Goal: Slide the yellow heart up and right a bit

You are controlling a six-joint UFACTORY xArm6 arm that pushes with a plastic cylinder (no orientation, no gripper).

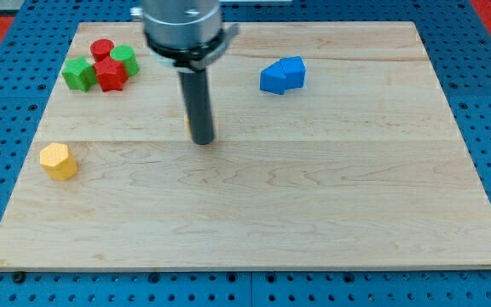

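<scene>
My tip (203, 141) rests on the wooden board (314, 196) a little left of centre. Only a thin yellow sliver (212, 131) shows at the edges of the rod's lower end. It is the only sign of the yellow heart, which is almost wholly hidden behind the rod, so its shape cannot be made out. The tip is right at this yellow piece. I cannot tell whether they touch.
A yellow hexagon block (58, 160) lies near the left edge. At the top left, a red cylinder (102, 49), a green cylinder (124, 58), a green block (78, 74) and a red star (110, 75) cluster together. Blue blocks (282, 75) lie at the top, right of centre.
</scene>
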